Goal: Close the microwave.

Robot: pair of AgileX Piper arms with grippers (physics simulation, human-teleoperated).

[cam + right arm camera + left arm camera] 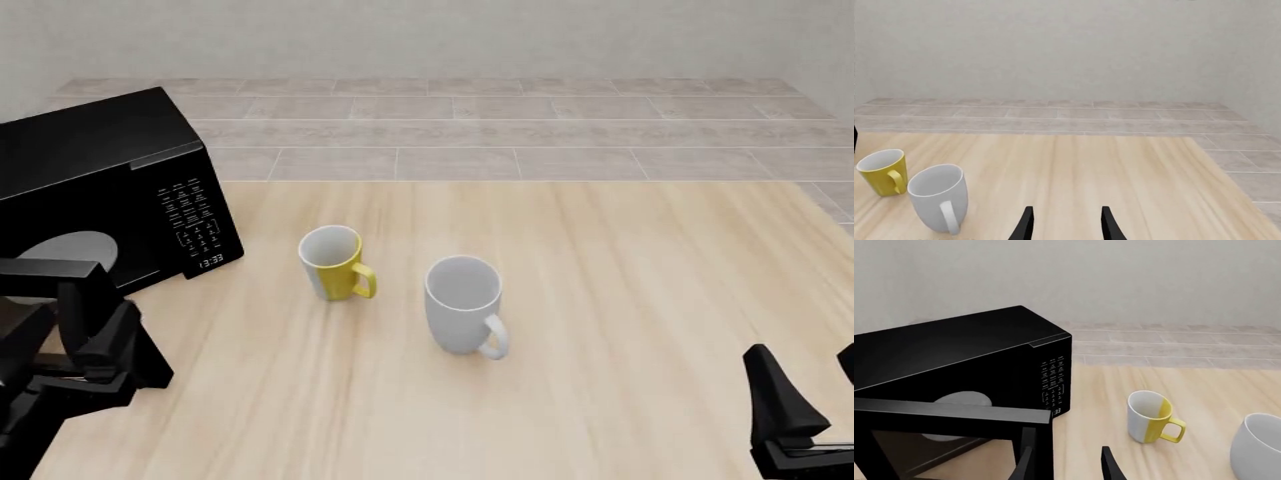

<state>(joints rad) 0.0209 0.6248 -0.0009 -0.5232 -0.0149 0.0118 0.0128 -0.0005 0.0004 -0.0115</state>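
The glossy black microwave stands at the table's far left, with its keypad and clock facing the mugs. Its door hangs open, swung out toward the near side. My left gripper is open at the door's free edge. In the left wrist view the microwave fills the left half of the frame, and the door edge stands right beside one finger of the left gripper; I cannot tell whether they touch. My right gripper is open and empty at the near right, also in its wrist view.
A yellow-and-white mug and a larger grey mug stand upright mid-table, right of the microwave. Both show in the left wrist view and the right wrist view. A tiled floor and wall lie beyond the table's far edge.
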